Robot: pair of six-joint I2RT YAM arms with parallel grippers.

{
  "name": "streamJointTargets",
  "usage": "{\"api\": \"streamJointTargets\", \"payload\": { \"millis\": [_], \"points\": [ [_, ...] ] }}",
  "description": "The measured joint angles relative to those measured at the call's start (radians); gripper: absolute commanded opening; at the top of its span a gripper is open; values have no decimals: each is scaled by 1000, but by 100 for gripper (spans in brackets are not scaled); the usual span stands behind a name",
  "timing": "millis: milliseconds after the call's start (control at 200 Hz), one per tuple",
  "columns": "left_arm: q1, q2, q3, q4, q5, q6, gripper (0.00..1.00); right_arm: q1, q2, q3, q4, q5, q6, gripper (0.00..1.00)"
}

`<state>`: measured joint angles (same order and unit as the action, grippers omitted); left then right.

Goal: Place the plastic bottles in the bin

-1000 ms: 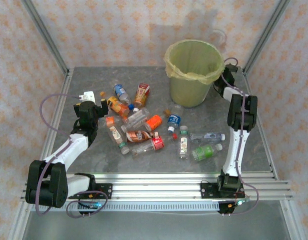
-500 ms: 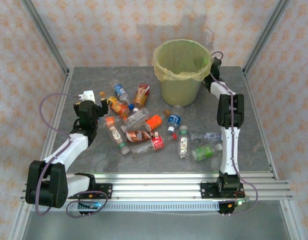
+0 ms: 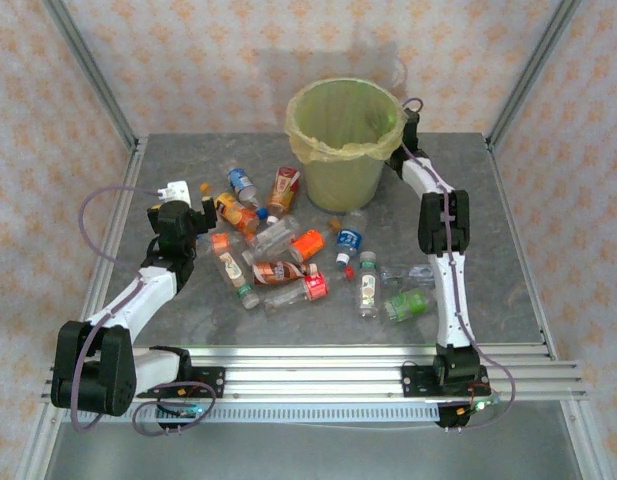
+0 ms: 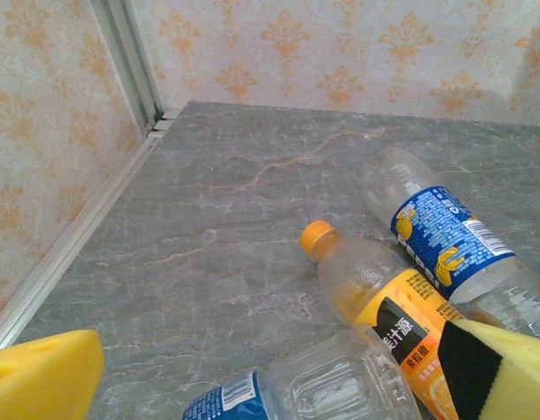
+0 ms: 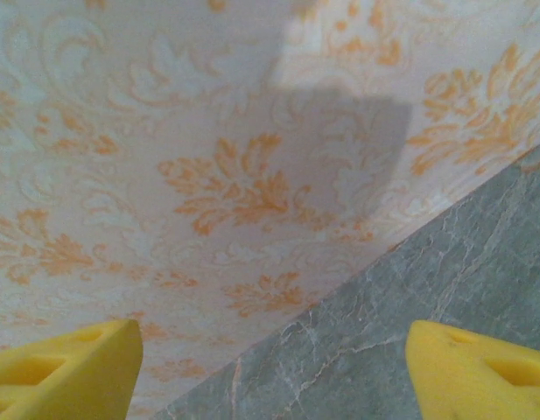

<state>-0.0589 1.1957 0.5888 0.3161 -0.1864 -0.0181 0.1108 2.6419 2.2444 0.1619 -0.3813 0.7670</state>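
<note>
Even, diffuse light from above, bright with no harsh glare. The bin casts a faint grey shadow on the back wall. The overhead picture is slightly soft, and the left wrist's yellow pads blur at close range

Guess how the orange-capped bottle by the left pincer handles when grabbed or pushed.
The orange-capped bottle looks clear and empty, so probably light and thin-walled, likely to dent under a squeeze. It lies on its side on the smooth table, so a push would probably roll or skid it, perhaps nudging the blue-label bottle beside it.
</note>
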Motion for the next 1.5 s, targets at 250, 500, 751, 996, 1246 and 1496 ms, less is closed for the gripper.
{"api": "streamJointTargets", "payload": {
  "millis": [250,500,751,996,1246,1496],
  "points": [
    [0,0,8,-7,0,-4,100,8,0,0,-16,-1,0,79],
    [0,-10,19,-18,1,-7,100,9,-3,-34,-36,11,-25,84],
    [0,-51,31,-43,0,-7,100,-1,-58,-48,-159,101,-93,99],
    [0,-94,61,-98,-5,-37,100,-53,-234,-80,-336,278,-143,99],
    [0,-191,79,-178,-19,-123,100,-109,-551,-415,-425,481,-112,99],
    [1,-223,147,-309,-30,-229,100,-126,-822,-829,-466,622,-84,99]
  ]
}}
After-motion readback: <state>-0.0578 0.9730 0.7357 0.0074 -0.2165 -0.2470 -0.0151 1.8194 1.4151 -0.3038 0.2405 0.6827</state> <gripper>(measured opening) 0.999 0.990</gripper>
